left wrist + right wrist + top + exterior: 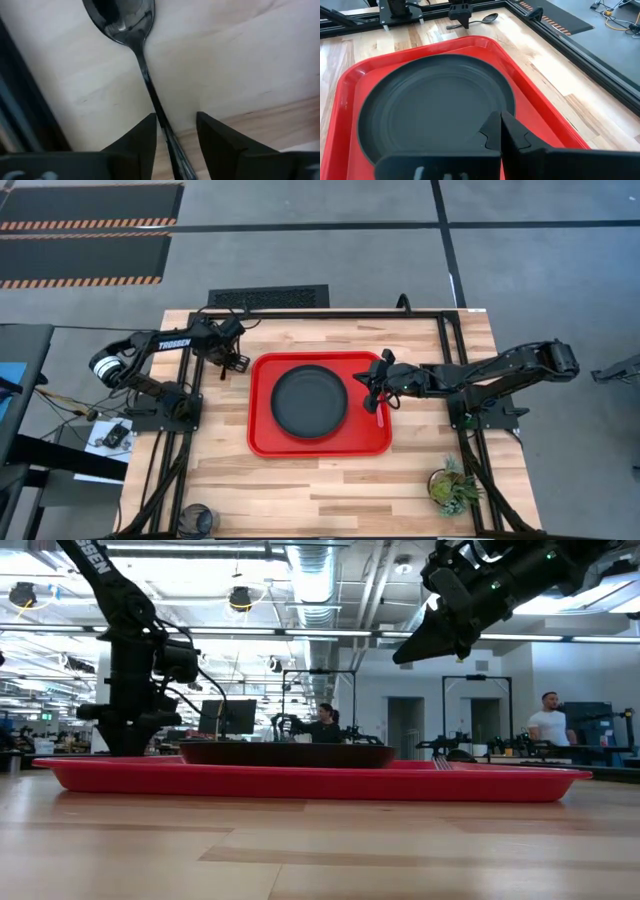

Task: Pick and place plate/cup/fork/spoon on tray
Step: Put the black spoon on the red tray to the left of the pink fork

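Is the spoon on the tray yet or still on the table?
On the table: the spoon lies on bare wood, its handle between the left gripper's open fingers.

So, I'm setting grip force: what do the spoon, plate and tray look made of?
Spoon: likely polished dark metal; its bowl mirrors the surroundings. Plate: matte dark grey, perhaps plastic or coated ceramic; no sharp glare. Tray: glossy red, probably moulded plastic, with rounded rim.
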### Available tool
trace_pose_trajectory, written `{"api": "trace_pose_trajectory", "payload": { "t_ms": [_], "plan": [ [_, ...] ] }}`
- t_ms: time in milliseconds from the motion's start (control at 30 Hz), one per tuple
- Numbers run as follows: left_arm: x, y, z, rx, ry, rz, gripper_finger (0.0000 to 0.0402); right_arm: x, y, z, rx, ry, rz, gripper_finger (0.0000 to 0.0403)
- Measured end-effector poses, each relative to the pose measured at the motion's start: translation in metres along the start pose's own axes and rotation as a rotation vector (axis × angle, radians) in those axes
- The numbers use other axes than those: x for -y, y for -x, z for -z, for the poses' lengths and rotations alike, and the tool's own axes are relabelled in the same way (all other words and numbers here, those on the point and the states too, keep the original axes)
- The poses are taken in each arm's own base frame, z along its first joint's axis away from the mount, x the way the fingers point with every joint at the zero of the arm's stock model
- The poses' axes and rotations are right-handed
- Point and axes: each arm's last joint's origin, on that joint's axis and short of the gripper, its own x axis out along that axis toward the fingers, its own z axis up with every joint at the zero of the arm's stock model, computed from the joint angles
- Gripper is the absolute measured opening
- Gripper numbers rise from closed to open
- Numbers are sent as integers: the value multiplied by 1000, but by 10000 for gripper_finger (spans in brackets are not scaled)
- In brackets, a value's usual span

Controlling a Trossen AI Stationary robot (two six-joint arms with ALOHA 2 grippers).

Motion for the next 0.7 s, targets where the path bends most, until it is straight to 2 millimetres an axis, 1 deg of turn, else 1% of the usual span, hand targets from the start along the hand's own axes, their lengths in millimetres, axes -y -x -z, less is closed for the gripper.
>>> {"api": "trace_pose_trajectory", "payload": {
  "t_ms": [133,300,467,567,700],
  "plan": [
    [-6,-10,8,-6,15,35,97,0,0,0,0,0,0,10],
    [-7,-12,10,1,-10,56,64,0,0,0,0,1,0,10],
    [-7,-4,10,46,-32,64,29,0,0,0,0,-5,-1,10],
    [-9,1,13,53,-48,55,8,0,0,0,0,-6,-1,10],
    [-11,8,15,72,-63,58,7,-1,0,0,0,-8,-3,10]
  ]
}}
